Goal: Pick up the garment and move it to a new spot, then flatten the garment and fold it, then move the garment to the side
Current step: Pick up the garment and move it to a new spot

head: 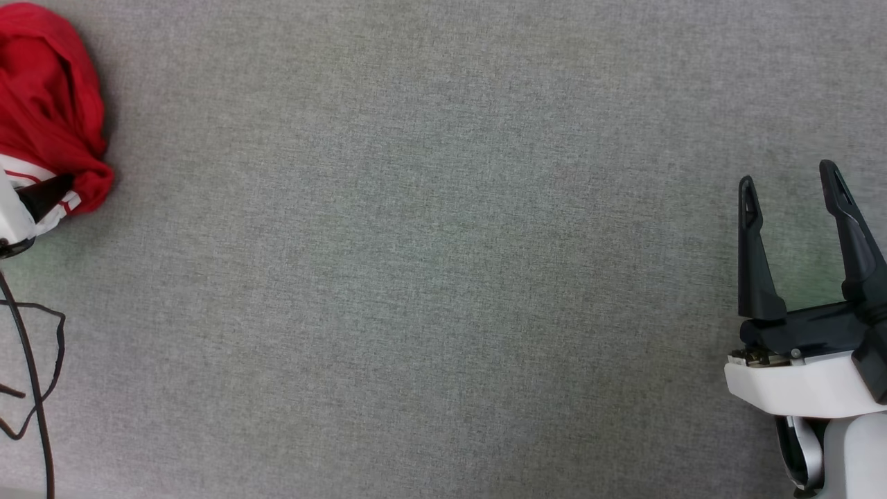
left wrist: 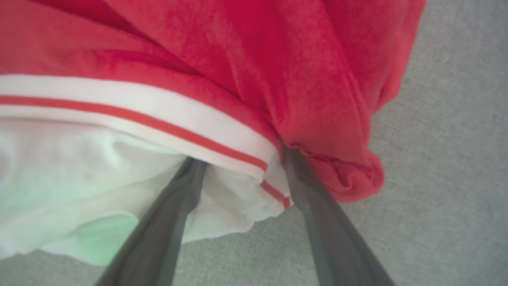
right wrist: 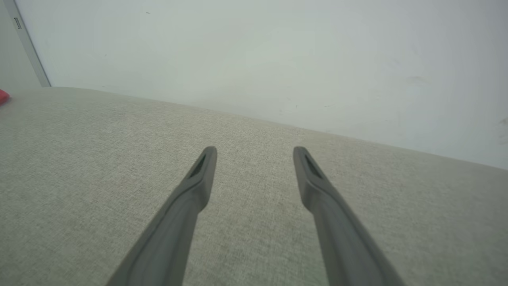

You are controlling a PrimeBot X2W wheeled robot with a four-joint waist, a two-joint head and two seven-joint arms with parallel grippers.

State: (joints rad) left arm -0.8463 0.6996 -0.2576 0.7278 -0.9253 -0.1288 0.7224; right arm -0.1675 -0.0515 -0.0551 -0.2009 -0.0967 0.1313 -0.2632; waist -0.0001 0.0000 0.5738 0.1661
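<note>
The garment [head: 48, 104] is a bunched red heap with white striped trim, lying at the far left of the grey table. My left gripper [left wrist: 240, 161] stands open at the heap's near edge, both tips tucked under the cloth. The red-and-white trim and a white sleeve [left wrist: 79, 171] lie between its spread fingers. In the head view one dark finger [head: 46, 195] of it pokes into the cloth. My right gripper [head: 788, 179] is open and holds nothing at the lower right, far from the garment. Its two fingers [right wrist: 200, 174] hover apart over bare fabric.
A grey cloth-covered table [head: 429, 277] spans the head view. Thin black cables [head: 34, 360] loop at the lower left edge. A pale wall [right wrist: 258, 51] rises past the table's far edge, and a sliver of red cloth [right wrist: 2, 96] shows at the left.
</note>
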